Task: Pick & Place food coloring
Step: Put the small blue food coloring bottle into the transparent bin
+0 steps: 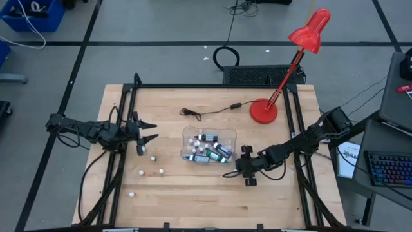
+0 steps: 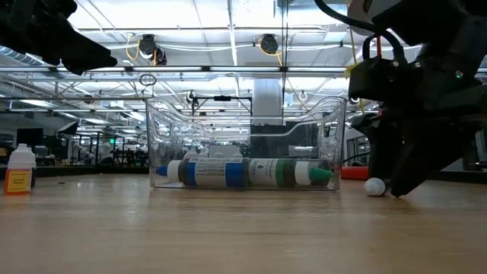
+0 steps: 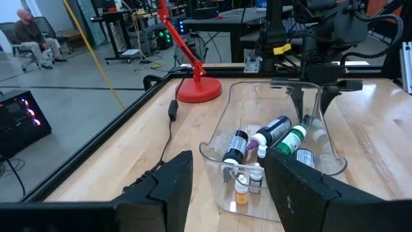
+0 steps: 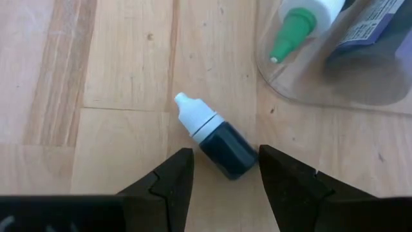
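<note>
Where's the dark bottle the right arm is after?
Dark bottle lies on its side on the table, between the right gripper's open jaws, beside the clear tub.

A tiny dark teal food coloring bottle with a white dropper cap point(image 4: 215, 143) lies on its side on the wooden tabletop, just outside the clear plastic tub's point(image 1: 228, 135) rounded corner, its cap tip pointing away from the tub. Several more small white-capped bottles lie jumbled inside the tub point(image 1: 207, 149), with dark, green, blue and whitish bodies. 4 others sit scattered loose on the bare wood well away from it, near the table's left side point(image 1: 153, 158) point(image 1: 161, 171) point(image 1: 141, 173) point(image 1: 131, 193), too small to tell their colours
</note>
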`<state>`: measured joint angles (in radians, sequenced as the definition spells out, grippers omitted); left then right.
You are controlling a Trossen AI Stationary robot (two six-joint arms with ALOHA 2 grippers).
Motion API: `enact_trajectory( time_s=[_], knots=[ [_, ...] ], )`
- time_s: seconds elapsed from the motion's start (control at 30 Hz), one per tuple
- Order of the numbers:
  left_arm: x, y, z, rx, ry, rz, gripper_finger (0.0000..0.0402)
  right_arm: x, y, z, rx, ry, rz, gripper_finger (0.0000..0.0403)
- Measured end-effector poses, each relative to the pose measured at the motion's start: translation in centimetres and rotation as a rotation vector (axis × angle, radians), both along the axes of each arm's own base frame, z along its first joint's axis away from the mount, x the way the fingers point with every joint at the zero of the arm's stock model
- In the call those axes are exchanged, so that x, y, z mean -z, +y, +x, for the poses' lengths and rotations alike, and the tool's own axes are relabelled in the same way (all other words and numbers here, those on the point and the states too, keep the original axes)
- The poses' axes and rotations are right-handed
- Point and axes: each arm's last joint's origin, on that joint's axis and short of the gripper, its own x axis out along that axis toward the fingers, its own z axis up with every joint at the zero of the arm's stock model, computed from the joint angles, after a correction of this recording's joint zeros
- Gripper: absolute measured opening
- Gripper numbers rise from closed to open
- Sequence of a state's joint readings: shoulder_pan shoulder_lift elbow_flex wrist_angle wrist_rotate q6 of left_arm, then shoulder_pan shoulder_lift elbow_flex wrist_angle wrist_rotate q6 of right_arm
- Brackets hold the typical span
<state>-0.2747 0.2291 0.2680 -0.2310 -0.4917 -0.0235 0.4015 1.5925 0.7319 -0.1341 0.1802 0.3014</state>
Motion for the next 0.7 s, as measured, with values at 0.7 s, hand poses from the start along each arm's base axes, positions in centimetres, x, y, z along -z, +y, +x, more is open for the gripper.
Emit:
enact_trajectory(
  time_s=[0.7],
  knots=[
    [0.0,0.0,0.0,0.0,0.0,0.0,0.0196,-0.06,0.29,-0.06,-0.052,0.011,0.03,0.0169]
  ],
)
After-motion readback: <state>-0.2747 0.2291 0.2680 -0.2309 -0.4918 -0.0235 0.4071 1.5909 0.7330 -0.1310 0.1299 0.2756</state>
